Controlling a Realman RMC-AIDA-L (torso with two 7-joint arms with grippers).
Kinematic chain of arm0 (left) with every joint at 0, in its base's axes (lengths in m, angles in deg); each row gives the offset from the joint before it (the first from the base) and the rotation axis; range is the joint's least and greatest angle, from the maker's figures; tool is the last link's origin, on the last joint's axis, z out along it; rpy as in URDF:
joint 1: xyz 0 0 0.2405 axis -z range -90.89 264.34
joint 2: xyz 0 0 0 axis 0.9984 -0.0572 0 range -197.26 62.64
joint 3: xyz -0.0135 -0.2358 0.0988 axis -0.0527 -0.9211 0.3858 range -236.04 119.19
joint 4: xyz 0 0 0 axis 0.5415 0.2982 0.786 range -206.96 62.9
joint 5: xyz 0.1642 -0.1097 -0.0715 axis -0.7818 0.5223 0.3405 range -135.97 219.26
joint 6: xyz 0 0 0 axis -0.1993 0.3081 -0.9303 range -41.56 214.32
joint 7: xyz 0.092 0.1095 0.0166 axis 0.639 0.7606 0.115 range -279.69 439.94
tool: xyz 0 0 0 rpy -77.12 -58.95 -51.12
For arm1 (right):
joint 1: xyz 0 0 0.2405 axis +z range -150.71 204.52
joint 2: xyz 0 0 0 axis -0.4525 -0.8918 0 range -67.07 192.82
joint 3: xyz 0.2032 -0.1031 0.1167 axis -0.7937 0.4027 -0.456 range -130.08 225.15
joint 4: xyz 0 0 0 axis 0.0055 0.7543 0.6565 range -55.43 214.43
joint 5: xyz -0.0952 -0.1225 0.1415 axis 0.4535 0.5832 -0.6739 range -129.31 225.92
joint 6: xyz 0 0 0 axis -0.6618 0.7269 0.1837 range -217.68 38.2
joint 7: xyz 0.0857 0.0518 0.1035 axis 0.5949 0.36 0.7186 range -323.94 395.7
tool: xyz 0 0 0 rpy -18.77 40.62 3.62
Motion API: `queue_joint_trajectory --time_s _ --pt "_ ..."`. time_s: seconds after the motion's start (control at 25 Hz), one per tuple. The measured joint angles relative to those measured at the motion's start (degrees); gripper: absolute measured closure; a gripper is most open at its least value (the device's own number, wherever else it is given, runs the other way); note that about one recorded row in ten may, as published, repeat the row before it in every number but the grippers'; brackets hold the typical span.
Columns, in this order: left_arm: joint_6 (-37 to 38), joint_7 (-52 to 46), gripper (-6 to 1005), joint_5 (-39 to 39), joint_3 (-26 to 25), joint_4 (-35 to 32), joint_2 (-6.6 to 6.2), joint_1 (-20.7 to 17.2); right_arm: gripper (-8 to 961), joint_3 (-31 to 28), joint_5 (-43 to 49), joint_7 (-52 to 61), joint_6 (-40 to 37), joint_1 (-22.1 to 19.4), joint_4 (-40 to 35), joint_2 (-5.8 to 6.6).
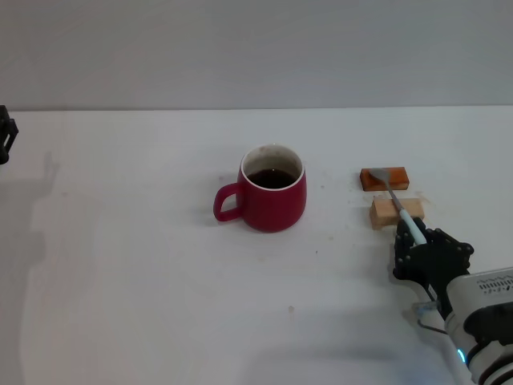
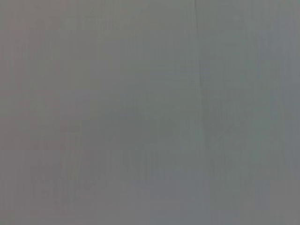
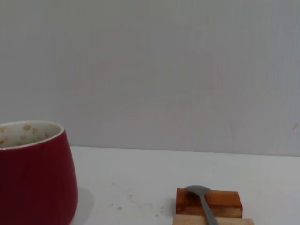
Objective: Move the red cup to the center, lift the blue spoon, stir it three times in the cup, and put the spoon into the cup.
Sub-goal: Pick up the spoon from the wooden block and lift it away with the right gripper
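Now the right claw (image 1: 413, 239) sits low at the near right of the white tabletop (image 1: 128, 273), its dark fingers closed around the pale end of the blue spoon (image 1: 401, 204). From the claw the spoon runs away toward the far side of the tabletop and slightly toward the robot's left, its long axis a shallow diagonal: the light-blue handle is in the grip, the grey stem crosses the tan block (image 1: 394, 212) just beyond the claw, and the grey bowl rests on the orange-brown block (image 1: 385, 178) beyond that. In the right wrist view the bowl (image 3: 198, 190) lies on top of the orange-brown block, with the stem leading back over the tan one. The two blocks lie one behind the other, with a gap between them. The red cup (image 1: 272, 198) stands upright well to the left of the claw, near the middle of the tabletop, dark liquid inside, its handle turned away from the claw toward the robot's left. The left claw (image 1: 6, 135) is parked at the far left edge, well away from everything; I cannot tell whether it is open.
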Motion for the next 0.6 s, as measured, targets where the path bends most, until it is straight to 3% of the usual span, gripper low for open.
queue_joint_trajectory --time_s 0.6 --pt "0.48 -0.12 152 0.00 0.00 0.56 0.28 -0.47 786 -0.35 0.24 -2.69 -2.27 -0.75 0.25 0.26"
